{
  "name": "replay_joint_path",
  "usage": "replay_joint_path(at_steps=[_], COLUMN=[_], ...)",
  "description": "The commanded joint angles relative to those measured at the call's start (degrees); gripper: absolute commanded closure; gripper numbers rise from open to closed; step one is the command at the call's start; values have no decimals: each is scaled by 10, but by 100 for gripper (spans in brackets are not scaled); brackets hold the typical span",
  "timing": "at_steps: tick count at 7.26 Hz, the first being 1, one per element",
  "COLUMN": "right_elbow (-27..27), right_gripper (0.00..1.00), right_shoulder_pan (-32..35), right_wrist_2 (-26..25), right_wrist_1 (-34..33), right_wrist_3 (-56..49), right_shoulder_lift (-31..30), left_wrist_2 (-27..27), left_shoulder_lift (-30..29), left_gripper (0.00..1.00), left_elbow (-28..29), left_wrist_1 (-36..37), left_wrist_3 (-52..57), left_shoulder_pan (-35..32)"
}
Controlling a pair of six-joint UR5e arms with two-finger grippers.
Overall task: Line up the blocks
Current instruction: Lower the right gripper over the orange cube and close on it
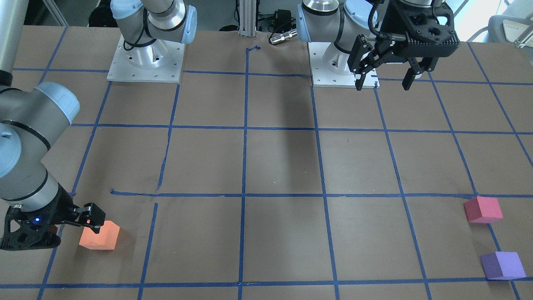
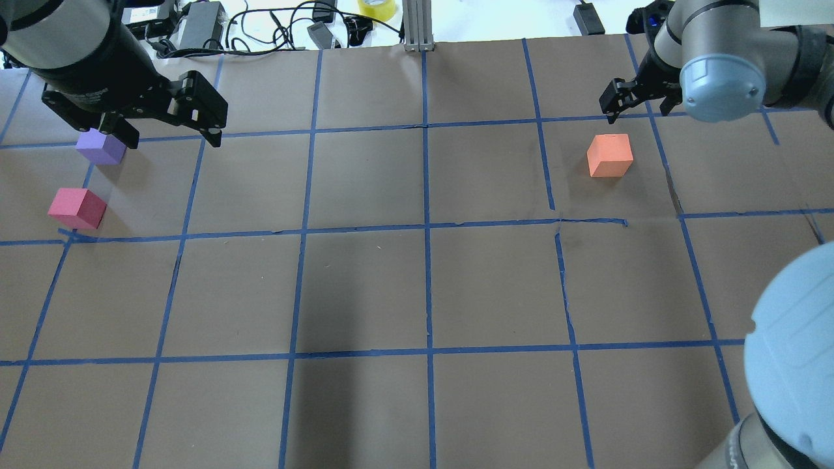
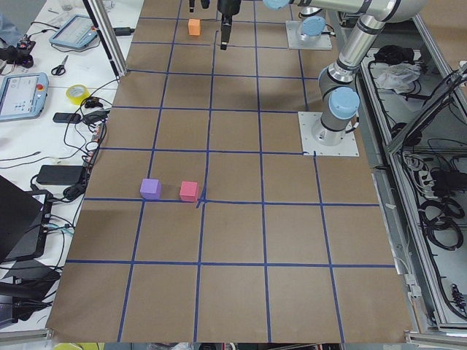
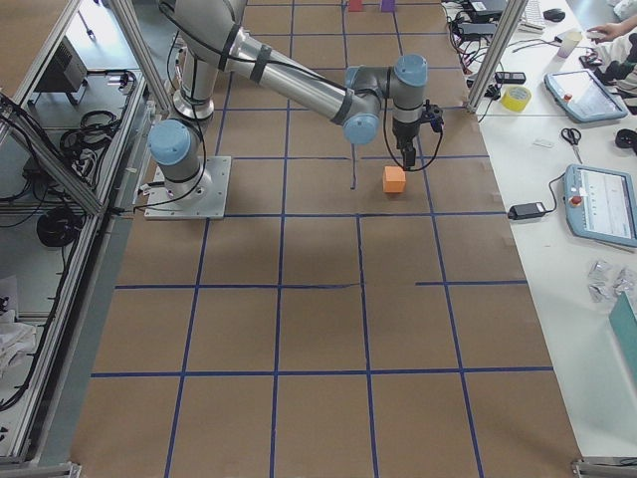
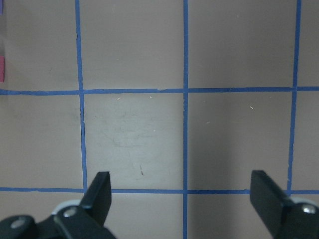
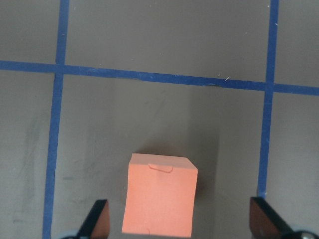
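A desk (image 2: 365, 286) covered in brown paper and marked into squares by blue tape (image 2: 427, 228), with cables and devices beyond its far edge. The orange block (image 2: 610, 155) rests on the robot's right half, inside one taped square. The right arm (image 2: 723, 78) reaches down over it. The right jaws stand apart, one on each side of the orange block, with clear gaps to both fingers in the right wrist view (the block fills the lower middle of that view), so nothing is gripped. The red-pink block (image 2: 77, 208) and the purple block (image 2: 101, 146) sit near each other at the robot's far left, apart by a small gap and well apart from the orange one. The red-pink block lies just beside a tape crossing. The left arm (image 2: 78, 52) hangs raised above the desk. The left jaws are spread wide and hold nothing; the left wrist view shows bare paper between them, with slivers of the two blocks at its left edge.
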Motion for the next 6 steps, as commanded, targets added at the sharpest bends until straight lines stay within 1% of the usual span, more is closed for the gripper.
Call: replay_joint_path(at_steps=[1, 3, 4, 6], right_elbow=[-5, -5, -5, 1], right_gripper=[0, 0, 0, 0], right_shoulder_pan=[-1, 0, 0, -1], right_wrist_2=[2, 9, 30, 27], right_wrist_1=[-32, -36, -35, -28], right_wrist_3=[2, 4, 7, 8], right_shoulder_lift=[46, 65, 66, 72], left_wrist_2=[1, 2, 3, 3], left_shoulder_lift=[1, 1, 1, 3], left_gripper=[0, 0, 0, 0], left_elbow=[0, 0, 0, 0], left_wrist_1=[0, 0, -1, -1], left_wrist_3=[0, 0, 1, 1], left_shoulder_pan=[0, 0, 0, 0])
